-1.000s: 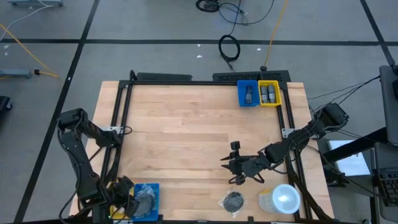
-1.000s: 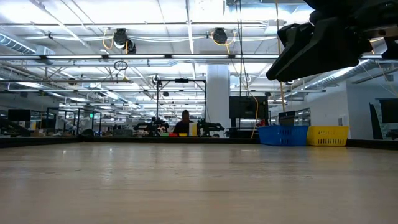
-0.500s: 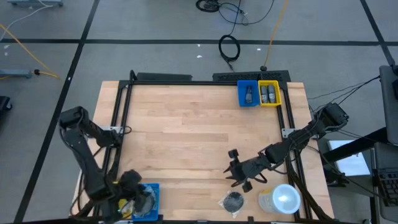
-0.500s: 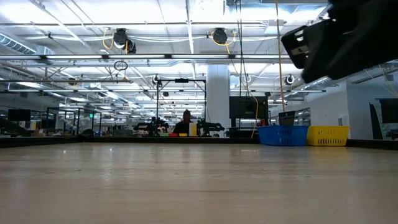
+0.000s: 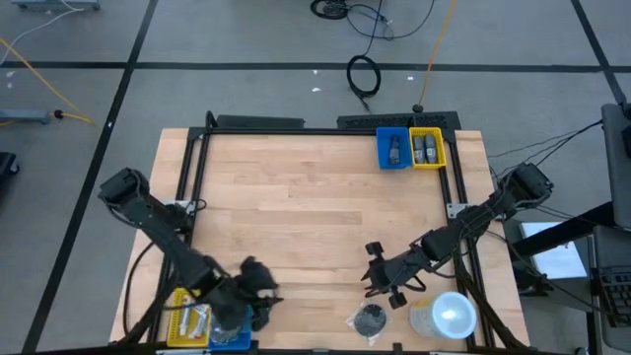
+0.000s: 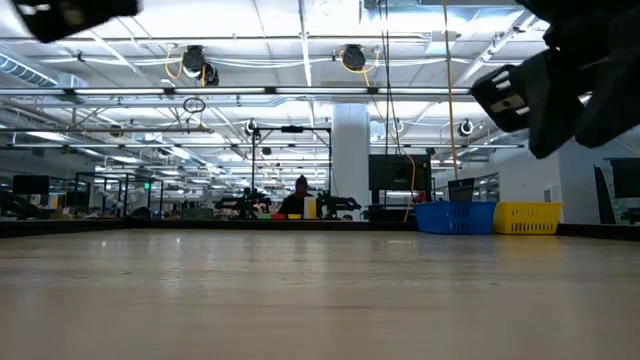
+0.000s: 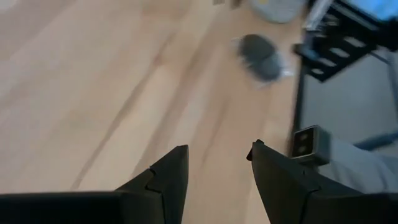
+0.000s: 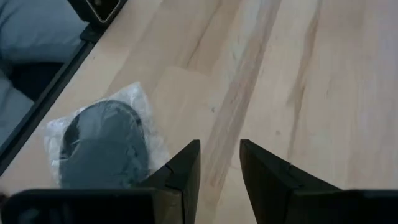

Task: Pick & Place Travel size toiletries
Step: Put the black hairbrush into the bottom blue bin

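**Wrapped disc lies free near the tabletop's front edge**

A dark round disc in clear wrap [image 5: 370,318] lies flat on the tabletop [image 5: 296,197] near its 6 o'clock edge. Just beside it, at its 12 o'clock, hovers the right tool [image 5: 380,279], fingers parted and empty. A white-lidded cup [image 5: 452,316] stands at the disc's 3 o'clock. The left tool [image 5: 258,286], at its 9 o'clock, is parted and empty above a blue bin [image 5: 235,335]. Blue [image 5: 392,150] and yellow [image 5: 428,148] bins holding small grey bottles sit at the far edge.
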Controlling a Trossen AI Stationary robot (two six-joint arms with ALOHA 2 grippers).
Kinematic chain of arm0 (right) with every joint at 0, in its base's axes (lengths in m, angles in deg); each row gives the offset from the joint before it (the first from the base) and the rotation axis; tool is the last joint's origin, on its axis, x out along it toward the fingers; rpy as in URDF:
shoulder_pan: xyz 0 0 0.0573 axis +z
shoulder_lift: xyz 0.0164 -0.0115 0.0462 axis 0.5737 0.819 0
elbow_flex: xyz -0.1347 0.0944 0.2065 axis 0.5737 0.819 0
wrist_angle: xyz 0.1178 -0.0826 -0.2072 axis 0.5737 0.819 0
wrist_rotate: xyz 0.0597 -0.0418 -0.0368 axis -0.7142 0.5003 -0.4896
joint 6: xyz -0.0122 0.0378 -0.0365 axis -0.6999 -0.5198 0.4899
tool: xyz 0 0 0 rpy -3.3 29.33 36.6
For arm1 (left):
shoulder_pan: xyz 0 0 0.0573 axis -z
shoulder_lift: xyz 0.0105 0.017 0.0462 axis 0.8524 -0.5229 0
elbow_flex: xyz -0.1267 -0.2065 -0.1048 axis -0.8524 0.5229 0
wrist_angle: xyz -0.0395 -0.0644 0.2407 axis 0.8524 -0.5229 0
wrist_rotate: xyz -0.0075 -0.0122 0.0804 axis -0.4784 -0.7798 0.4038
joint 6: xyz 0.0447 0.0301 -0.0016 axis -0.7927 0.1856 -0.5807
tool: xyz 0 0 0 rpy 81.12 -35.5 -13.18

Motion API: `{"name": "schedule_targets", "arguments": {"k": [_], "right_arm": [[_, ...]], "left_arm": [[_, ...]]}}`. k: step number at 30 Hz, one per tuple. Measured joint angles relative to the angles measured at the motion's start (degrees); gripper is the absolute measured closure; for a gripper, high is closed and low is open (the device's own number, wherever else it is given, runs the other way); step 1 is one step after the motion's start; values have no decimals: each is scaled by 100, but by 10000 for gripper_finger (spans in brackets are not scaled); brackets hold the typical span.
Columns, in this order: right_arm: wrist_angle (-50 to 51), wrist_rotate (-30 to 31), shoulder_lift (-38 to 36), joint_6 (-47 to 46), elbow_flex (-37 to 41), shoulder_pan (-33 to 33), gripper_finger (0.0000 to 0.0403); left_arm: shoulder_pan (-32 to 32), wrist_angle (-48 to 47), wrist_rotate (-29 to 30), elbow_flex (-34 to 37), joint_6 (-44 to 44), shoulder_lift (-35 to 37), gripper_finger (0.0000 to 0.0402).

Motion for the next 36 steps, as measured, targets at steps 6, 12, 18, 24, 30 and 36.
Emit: {"name": "schedule_targets", "arguments": {"k": [6, 12, 18, 24, 30, 36], "right_arm": [[99, -547, 0, -326, 0, 14, 298], [116, -730, 0, -444, 0, 193, 298], [130, -735, 38, -630, 0, 291, 298], [130, -912, 457, -727, -184, 293, 298], [445, -1352, 1076, -673, -767, 366, 298], [1141, -1328, 1529, -609, -1541, 539, 298]], "left_arm": [[-602, 1576, -964, -2, -1454, -582, 229], [-1019, 2311, -1719, -2, -1853, -1110, 229], [-1314, 3070, -2281, -2, -2347, -1478, 229], [-1515, 3248, -2509, -2, -2505, -1531, 229], [-1600, 3246, -2566, -2, -2678, -1533, 229], [-1615, 3263, -2563, -2, -2891, -1533, 229]]}}
